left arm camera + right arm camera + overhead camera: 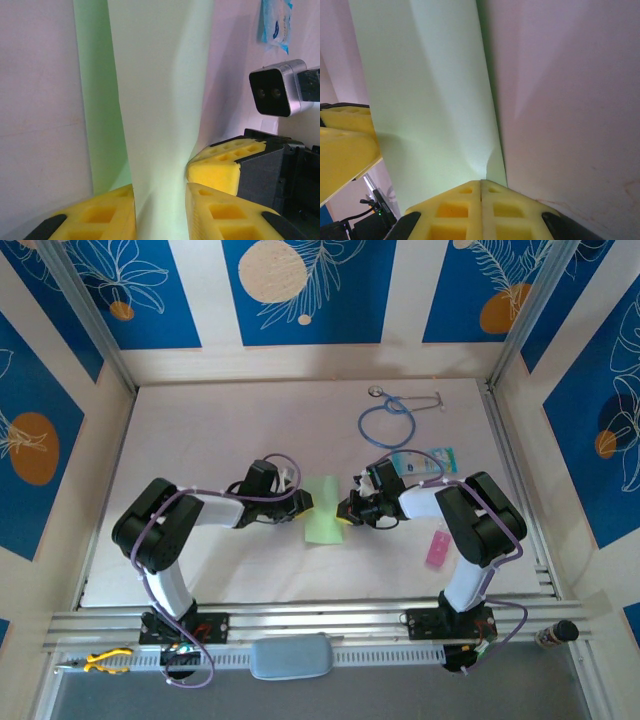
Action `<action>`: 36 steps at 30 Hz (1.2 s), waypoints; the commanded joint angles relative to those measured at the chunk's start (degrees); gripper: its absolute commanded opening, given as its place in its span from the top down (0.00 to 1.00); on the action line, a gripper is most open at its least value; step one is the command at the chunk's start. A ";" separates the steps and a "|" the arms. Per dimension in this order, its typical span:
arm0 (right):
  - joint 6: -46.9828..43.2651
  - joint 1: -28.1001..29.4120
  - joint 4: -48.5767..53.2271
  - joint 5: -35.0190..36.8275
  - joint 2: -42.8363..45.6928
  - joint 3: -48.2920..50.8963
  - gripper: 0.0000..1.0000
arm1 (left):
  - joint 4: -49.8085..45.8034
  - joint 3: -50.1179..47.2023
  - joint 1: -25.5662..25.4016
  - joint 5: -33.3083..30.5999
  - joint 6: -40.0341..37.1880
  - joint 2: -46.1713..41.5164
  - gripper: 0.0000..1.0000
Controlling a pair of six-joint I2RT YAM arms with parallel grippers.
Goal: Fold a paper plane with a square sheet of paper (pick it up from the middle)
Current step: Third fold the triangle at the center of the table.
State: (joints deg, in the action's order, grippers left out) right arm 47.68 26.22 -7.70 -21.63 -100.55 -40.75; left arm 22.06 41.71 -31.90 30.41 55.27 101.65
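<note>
The light-green square sheet of paper [322, 510] sits mid-table between both grippers, folded into a narrow strip with one flap raised. My left gripper [305, 503] is at its left edge. In the left wrist view the left gripper [160, 212] is open, its jaws a little apart with the curved paper flap [160, 100] standing in the gap. My right gripper [345, 510] meets the paper's right edge. Seen from the right wrist, the right gripper [481, 186] is shut, pinching the edge of the paper [430, 90], which dimples at the jaws.
A blue stethoscope [390, 420] lies at the back of the table. A teal-and-white card [425, 462] rests behind the right arm and a pink strip [437, 548] in front of it. Yellow pliers [105, 660] and a grey pad [290, 655] lie on the front rail.
</note>
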 commanded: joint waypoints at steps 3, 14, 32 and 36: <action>-0.66 -0.11 7.75 3.92 -0.65 1.32 0.99 | 0.71 -0.49 -0.33 0.23 0.51 -1.18 0.71; -1.15 -0.11 7.88 3.29 0.51 1.24 0.97 | -1.58 -1.27 -0.19 -1.45 0.75 -1.74 0.86; -20.36 11.34 7.44 22.19 29.65 7.33 0.53 | -4.00 -1.42 0.79 -1.37 5.37 -5.85 1.00; -32.47 22.26 -1.15 35.82 34.78 13.33 0.48 | -3.70 -1.11 1.05 -0.75 5.78 -5.80 1.00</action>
State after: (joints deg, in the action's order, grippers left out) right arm 26.74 43.72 -4.21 2.37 -67.68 -30.89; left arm 19.09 40.34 -31.38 28.71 60.10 96.92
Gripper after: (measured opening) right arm 0.517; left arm 0.061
